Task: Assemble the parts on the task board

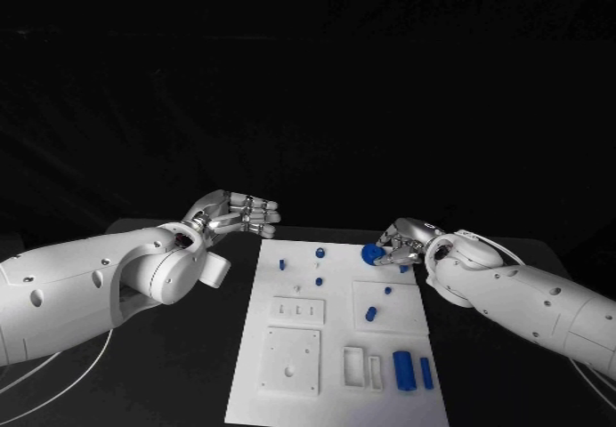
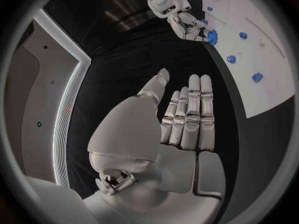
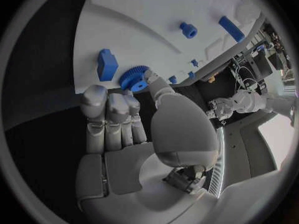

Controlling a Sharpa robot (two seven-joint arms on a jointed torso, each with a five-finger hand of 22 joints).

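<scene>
The white task board (image 1: 336, 356) lies in the middle of the table. My right hand (image 1: 403, 244) hovers at its far right corner and pinches a blue gear (image 1: 374, 254) between thumb and fingers. The right wrist view has the gear (image 3: 134, 77) at the fingertips of the right hand (image 3: 137, 134), just over the board and beside a blue block (image 3: 107, 64). My left hand (image 1: 239, 216) is off the board's far left corner, holding nothing. In the left wrist view the left hand (image 2: 181, 119) has straight, slightly parted fingers, with the right hand (image 2: 186, 23) and gear (image 2: 212, 37) beyond it.
Small blue pegs (image 1: 317, 253) stand near the board's far edge, and another blue piece (image 1: 371, 313) sits mid-board. Two blue bars (image 1: 403, 369) lie near the front right corner beside recessed slots (image 1: 360, 366). Raised white plates (image 1: 290, 358) occupy the front left. Black table (image 1: 192, 356) surrounds the board.
</scene>
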